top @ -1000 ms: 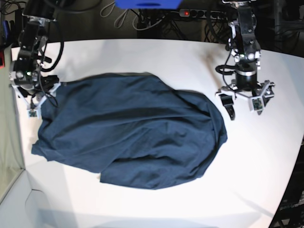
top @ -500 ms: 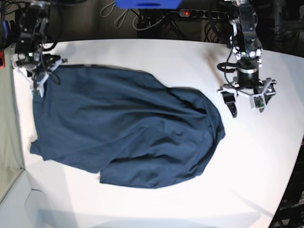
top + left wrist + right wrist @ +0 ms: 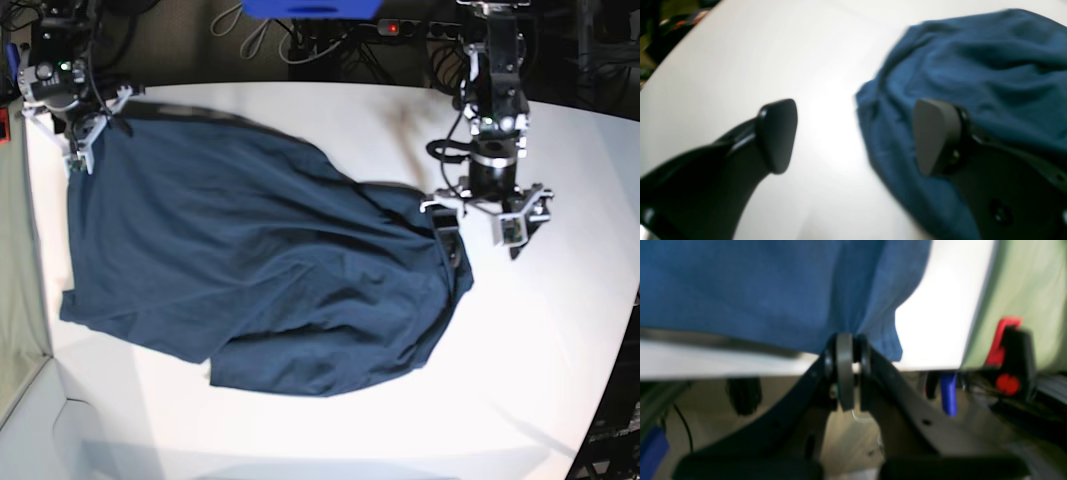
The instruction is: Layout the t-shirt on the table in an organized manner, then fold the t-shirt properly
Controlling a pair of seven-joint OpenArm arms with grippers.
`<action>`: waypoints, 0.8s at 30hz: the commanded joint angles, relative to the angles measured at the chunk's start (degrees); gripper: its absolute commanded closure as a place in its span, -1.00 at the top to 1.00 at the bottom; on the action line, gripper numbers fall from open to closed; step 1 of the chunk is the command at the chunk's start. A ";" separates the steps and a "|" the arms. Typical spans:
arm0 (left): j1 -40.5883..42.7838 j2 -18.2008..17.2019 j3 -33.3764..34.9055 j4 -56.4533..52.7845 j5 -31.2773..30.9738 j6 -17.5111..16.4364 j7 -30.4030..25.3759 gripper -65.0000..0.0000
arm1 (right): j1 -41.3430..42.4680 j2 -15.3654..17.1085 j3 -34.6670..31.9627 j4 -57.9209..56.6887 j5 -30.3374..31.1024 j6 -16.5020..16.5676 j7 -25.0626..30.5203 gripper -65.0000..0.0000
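The dark navy t-shirt lies rumpled across the white table, stretched toward the far-left corner. My right gripper is at that corner, shut on an edge of the t-shirt. In the right wrist view the jaws of the right gripper pinch a fold of cloth at the table edge. My left gripper stands open at the shirt's right edge. In the left wrist view the left gripper straddles the hem of the t-shirt, one finger over bare table.
Cables and a power strip lie behind the table's far edge. A pale green surface and a red and black part sit beyond the table's left side. The table's curved rim runs down the right.
The right gripper has shut on the shirt corner and dragged it toward the table's far-left corner, stretching the cloth. The left arm has moved left, up to the shirt's right edge.
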 commanded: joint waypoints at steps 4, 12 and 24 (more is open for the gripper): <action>-0.10 0.13 2.20 -0.45 0.30 0.45 -1.38 0.61 | -2.42 0.55 1.99 1.09 -0.45 0.05 0.52 -1.00; -0.19 0.13 2.20 -4.84 0.03 0.27 -1.47 0.61 | -0.93 0.55 11.22 1.00 -0.18 0.22 0.52 -1.00; -12.32 0.22 7.56 -8.89 -0.05 0.54 -1.47 0.61 | -0.14 -0.42 12.01 0.91 -0.36 6.73 0.43 -1.00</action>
